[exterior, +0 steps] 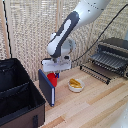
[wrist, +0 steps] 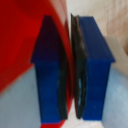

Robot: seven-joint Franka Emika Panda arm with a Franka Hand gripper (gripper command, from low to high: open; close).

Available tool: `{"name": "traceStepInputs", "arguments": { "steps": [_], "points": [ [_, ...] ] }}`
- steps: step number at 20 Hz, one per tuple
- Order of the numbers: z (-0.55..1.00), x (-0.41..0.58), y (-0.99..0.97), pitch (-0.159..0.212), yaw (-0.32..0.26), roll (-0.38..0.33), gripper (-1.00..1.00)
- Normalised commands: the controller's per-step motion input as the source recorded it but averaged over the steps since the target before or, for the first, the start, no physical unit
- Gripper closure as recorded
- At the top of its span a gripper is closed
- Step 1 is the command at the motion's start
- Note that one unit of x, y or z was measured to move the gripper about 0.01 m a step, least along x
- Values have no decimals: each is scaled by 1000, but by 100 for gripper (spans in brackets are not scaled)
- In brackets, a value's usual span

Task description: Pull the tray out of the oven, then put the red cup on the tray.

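Wooden tabletop (exterior: 95,102), hand (exterior: 53,75) clamped on upright red cup (exterior: 51,79), tray (exterior: 109,60) slid out over oven (exterior: 116,56) door

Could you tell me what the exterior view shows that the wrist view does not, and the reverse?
Only the exterior view shows the oven with its door down, the tray, the white bowl and the black case. Only the wrist view shows the blue fingers closed on the cup's wall. Both show the red cup and the gripper.
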Motion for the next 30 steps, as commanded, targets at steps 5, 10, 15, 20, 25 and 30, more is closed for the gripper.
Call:
{"name": "traceStepInputs", "arguments": {
  "steps": [5,10,15,20,25,30],
  "points": [
    [313,252,146,-120,-203,-30,100],
    [598,332,70,-7,-220,-18,100],
    [852,381,-94,58,-200,2,100],
    [929,234,-304,87,-156,33,100],
    [873,89,-466,124,-191,31,100],
    [699,-13,-539,129,-216,18,100]
  ]
}}
